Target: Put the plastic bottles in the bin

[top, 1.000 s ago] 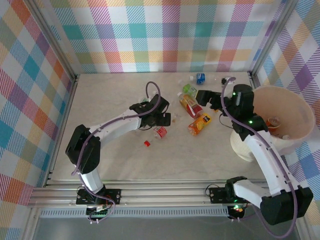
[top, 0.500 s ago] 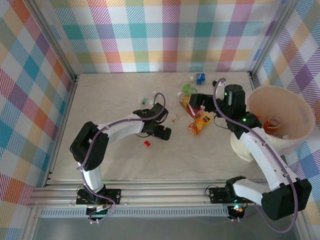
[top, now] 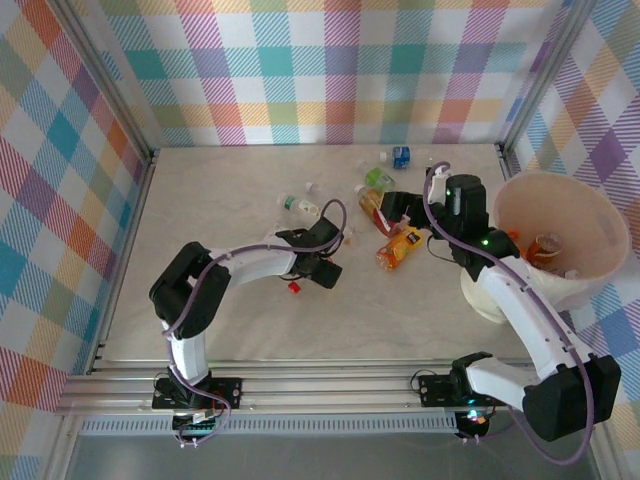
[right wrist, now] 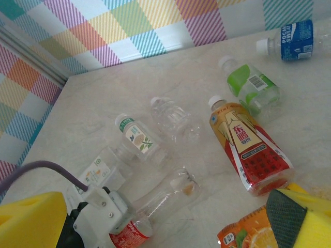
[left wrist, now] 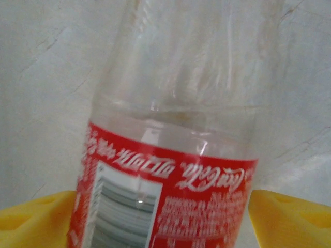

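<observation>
A clear Coca-Cola bottle with a red label lies on the table and fills the left wrist view. My left gripper is open, one yellow finger on each side of the label; in the top view the left gripper covers this bottle. My right gripper hangs open and empty over the cluster, above the orange-label bottle and red-gold bottle. Green-label, blue-label, crushed clear and green-capped bottles lie beyond. The cream bin stands at the right, bottles inside.
A loose red cap lies just left of my left gripper. A flattened bottle with a white label lies beside the left wrist. Checked walls close the table at back and sides; the bin sits against the right wall.
My left gripper slid toward the near side and came down around the Coca-Cola bottle. My right gripper moved left and lower, away from the bin, to hover over the bottle cluster.
</observation>
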Controlling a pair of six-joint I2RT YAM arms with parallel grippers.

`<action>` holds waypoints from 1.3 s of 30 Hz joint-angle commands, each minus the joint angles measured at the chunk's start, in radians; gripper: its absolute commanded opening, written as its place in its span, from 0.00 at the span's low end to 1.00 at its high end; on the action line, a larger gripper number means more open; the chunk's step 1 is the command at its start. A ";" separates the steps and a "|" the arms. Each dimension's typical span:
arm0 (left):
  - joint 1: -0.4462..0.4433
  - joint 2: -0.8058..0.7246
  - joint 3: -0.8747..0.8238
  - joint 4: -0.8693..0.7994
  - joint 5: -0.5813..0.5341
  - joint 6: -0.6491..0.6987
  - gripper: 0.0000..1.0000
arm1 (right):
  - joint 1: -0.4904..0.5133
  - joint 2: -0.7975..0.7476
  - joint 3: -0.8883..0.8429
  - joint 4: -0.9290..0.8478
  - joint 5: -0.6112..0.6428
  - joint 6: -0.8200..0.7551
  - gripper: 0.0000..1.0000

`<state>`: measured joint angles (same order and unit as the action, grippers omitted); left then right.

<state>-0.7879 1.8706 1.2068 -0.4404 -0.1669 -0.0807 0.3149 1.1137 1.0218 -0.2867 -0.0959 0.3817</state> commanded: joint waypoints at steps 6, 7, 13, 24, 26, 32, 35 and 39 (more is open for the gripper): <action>-0.042 0.041 0.007 0.009 -0.072 0.057 0.76 | 0.004 -0.041 0.025 -0.025 0.022 -0.021 1.00; -0.043 0.040 0.003 0.013 -0.070 0.052 0.74 | 0.005 -0.048 0.019 -0.017 0.034 -0.015 1.00; -0.042 0.023 -0.005 0.042 -0.060 -0.001 0.62 | 0.005 -0.089 -0.001 0.003 0.064 -0.017 1.00; -0.042 -0.118 -0.015 0.193 0.066 -0.102 0.50 | -0.006 -0.085 -0.001 -0.040 -0.036 -0.014 1.00; -0.040 -0.150 -0.015 0.226 0.107 -0.131 0.49 | -0.007 -0.073 0.017 -0.053 -0.065 -0.010 1.00; -0.018 -0.240 -0.033 0.395 0.266 -0.245 0.47 | -0.040 -0.012 0.087 -0.088 -0.180 0.081 1.00; 0.004 -0.273 -0.052 0.499 0.362 -0.303 0.47 | -0.128 0.014 0.098 -0.039 -0.344 0.170 1.00; 0.035 -0.292 -0.058 0.636 0.518 -0.381 0.47 | -0.219 0.063 0.113 0.081 -0.612 0.265 1.00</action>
<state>-0.7761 1.6138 1.1652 0.0341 0.1974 -0.3752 0.1280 1.1526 1.0927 -0.3019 -0.4755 0.5499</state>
